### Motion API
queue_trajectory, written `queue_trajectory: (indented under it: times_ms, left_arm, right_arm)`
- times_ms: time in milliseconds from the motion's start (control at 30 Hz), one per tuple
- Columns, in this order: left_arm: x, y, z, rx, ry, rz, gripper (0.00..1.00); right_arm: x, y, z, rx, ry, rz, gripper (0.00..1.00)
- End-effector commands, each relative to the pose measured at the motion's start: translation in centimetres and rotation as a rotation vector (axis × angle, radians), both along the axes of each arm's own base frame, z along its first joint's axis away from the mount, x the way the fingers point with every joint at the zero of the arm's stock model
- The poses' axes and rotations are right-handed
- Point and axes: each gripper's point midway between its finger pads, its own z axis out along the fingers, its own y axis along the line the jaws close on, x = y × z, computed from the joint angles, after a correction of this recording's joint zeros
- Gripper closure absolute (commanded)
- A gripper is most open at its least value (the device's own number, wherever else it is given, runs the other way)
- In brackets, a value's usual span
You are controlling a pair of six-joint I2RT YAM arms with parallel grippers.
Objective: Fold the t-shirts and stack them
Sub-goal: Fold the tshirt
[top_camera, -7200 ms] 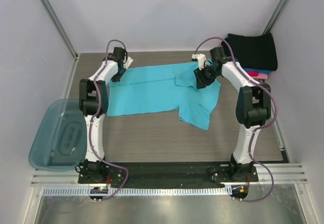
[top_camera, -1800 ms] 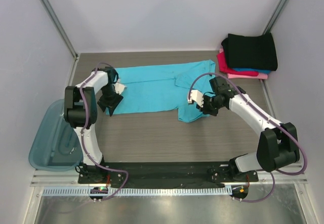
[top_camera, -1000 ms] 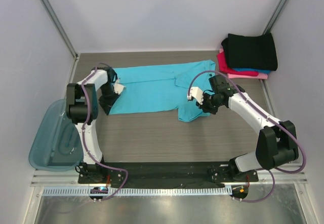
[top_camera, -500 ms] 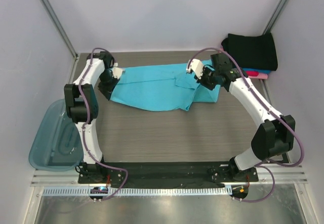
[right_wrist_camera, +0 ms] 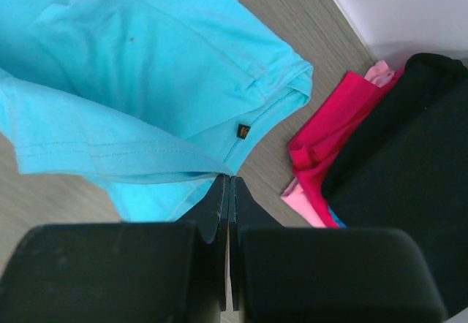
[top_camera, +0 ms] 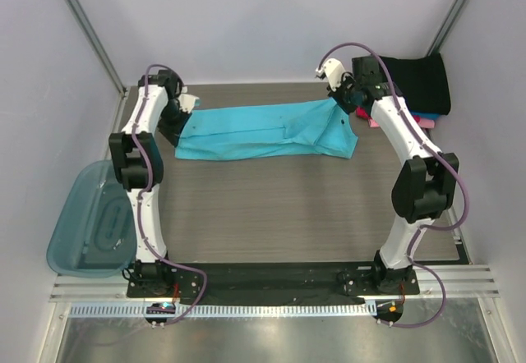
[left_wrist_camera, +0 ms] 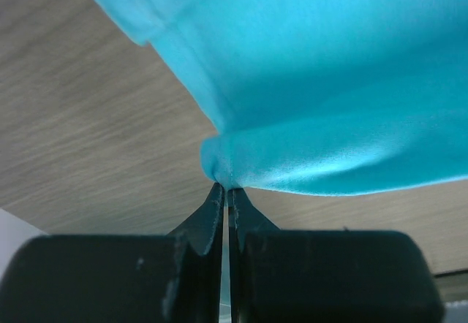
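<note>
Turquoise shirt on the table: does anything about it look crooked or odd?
Slightly: the turquoise t-shirt is folded into a long band, but its right end looks wider than its left, so the edges are uneven. Nothing looks torn.

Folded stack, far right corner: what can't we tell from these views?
- Top view: a black shirt covers the stack; only red, pink and blue edges show, so the count is unclear.
- Right wrist: stack cut off by the right edge, hidden below by the right gripper.
- Left wrist: turquoise shirt fills the upper right of the frame; stack out of view.
</note>
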Motion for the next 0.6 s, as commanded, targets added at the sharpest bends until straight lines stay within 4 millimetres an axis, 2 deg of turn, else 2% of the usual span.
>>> queue_trajectory:
  times_ms: [0, 67, 100, 133, 167, 200, 233, 267, 300, 333, 367, 567]
  left_arm:
    - [2.0, 0.2, 1.4, -0.004, -0.065, 0.036, 1.00]
    - [2.9, 0.2, 1.6, -0.006, -0.090, 0.047, 1.00]
    - [3.6, 0.3, 1.7, -0.002, -0.108, 0.048, 1.00]
    - [4.0, 0.4, 1.6, 0.004, -0.115, 0.049, 1.00]
    - [4.3, 0.4, 1.5, 0.006, -0.121, 0.054, 1.00]
    - [4.8, 0.6, 1.4, 0.014, -0.129, 0.051, 1.00]
    - [5.0, 0.6, 1.3, 0.015, -0.132, 0.051, 1.00]
    - [5.2, 0.6, 1.1, 0.018, -0.131, 0.050, 1.00]
    - [5.6, 0.8, 1.2, 0.026, -0.145, 0.048, 1.00]
    - [5.8, 0.9, 0.6, 0.031, -0.136, 0.050, 1.00]
    - [5.9, 0.9, 0.5, 0.035, -0.137, 0.051, 1.00]
    - [7.1, 1.5, -0.5, 0.066, -0.159, 0.081, 1.00]
  right_arm:
    - [2.8, -0.4, 1.6, 0.036, -0.062, -0.064, 0.99]
    - [4.0, -0.6, 1.9, 0.046, -0.077, -0.076, 0.99]
    - [4.6, -0.5, 0.7, 0.043, -0.056, -0.083, 0.99]
    - [5.1, -0.6, 0.4, 0.046, -0.051, -0.089, 0.99]
    - [5.9, -0.6, 1.0, 0.052, -0.070, -0.091, 0.99]
    - [6.3, -0.5, 0.7, 0.053, -0.067, -0.094, 0.99]
    - [6.9, -0.6, -0.7, 0.049, -0.047, -0.097, 0.99]
    - [7.7, -0.5, -0.1, 0.053, -0.066, -0.097, 0.99]
    - [8.1, -0.6, -0.5, 0.053, -0.063, -0.101, 0.99]
    - [8.7, -0.4, -1.7, 0.051, -0.045, -0.103, 0.99]
    - [9.5, -0.3, -1.4, 0.056, -0.062, -0.102, 0.99]
    - [13.4, -0.2, -3.3, 0.070, -0.080, -0.146, 0.99]
